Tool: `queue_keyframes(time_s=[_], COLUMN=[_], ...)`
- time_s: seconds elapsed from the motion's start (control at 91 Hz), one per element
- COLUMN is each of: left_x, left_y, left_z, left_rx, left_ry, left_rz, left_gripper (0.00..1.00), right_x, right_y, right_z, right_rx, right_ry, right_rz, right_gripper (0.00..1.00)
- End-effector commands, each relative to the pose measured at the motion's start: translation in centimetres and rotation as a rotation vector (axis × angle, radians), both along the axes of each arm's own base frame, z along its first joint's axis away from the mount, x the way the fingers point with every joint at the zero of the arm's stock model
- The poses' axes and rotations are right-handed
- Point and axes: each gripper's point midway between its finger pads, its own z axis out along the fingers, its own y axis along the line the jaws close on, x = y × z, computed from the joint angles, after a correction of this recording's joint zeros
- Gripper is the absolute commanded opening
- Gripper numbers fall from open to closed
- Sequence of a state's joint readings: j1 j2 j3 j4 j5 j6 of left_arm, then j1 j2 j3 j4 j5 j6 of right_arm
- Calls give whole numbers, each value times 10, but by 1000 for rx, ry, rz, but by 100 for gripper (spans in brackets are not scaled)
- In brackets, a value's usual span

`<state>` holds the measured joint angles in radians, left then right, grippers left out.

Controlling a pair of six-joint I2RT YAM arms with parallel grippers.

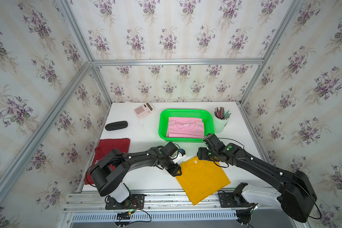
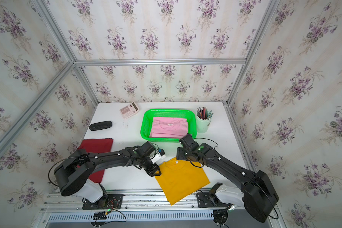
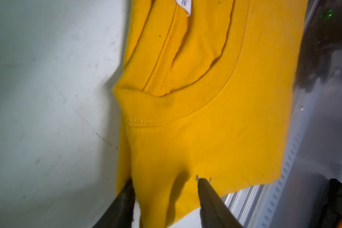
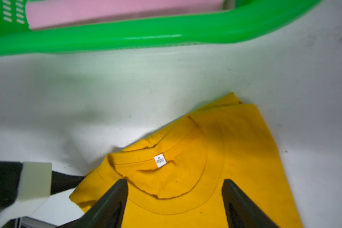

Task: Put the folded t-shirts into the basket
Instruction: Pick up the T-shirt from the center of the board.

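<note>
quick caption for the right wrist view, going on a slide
Right tool open over the collar of the mustard yellow t-shirt; beyond it, the green basket holding the pink t-shirt.

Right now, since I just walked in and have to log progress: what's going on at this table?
The robot is packing folded t-shirts. The pink t-shirt lies in the green basket. Both grippers are at the mustard yellow t-shirt: the left gripper straddles its edge with cloth bunched between its jaws, and the right gripper is open over its collar. The dark red t-shirt lies untouched on the table.
</note>
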<state>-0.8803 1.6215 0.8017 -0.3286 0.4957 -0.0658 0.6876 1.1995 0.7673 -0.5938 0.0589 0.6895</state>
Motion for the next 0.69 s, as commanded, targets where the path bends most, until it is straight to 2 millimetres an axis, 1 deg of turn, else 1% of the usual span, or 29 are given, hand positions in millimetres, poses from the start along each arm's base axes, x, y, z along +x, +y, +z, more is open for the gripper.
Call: queue_keyframes(time_s=[0.0, 0.033, 0.077, 0.099, 0.187, 0.264, 0.319, 0.363, 0.407, 0.462, 0.506, 0.56, 0.615, 0.659, 0.681], left_x=[-6, -5, -3, -2, 4, 9, 12, 15, 17, 21, 24, 27, 27, 25, 24], left_y=[1, 0, 0, 0, -1, -3, -3, -4, -4, -7, -8, -11, -12, -13, -14], left_z=[-6, -6, -6, -6, -3, 3, 9, 15, 21, 31, 39, 48, 54, 57, 59], left_rx=[23, 27, 35, 36, 39, 33, 33, 43, 62, 73, 83, 91, 106, 120, 126], left_ry=[28, 27, 19, 15, -16, -59, -111, -187, -281, -398, -483, -568, -636, -680, -701], left_rz=[-45, -51, -52, -55, -54, -54, -67, -91, -124, -167, -194, -230, -275, -323, -348], left_gripper=[29, 23, 9, 0, 0, 0, 0, 0, 0, 0, 0, 0, 0, 0, 0], right_x=[12, 13, 15, 15, 15, 15, 15, 14, 14, 17, 19, 23, 24, 22, 26], right_y=[-1, -1, 0, 0, -4, -10, -10, -5, 4, 8, 6, 0, -8, -6, -13], right_z=[5, 6, 6, 6, 2, -5, -8, -5, 3, 11, 14, 12, 7, 0, -2], right_rx=[39, 47, 52, 52, 41, 28, 41, 87, 140, 173, 177, 165, 155, 156, 158], right_ry=[-23, -28, -30, -29, -13, 22, 54, 85, 95, 94, 84, 79, 100, 130, 141], right_rz=[-91, -94, -97, -97, -113, -147, -162, -161, -153, -173, -197, -235, -279, -281, -308], right_gripper=[84, 84, 84, 84, 84, 84, 84, 84, 83, 83, 82, 81, 80, 80, 80])
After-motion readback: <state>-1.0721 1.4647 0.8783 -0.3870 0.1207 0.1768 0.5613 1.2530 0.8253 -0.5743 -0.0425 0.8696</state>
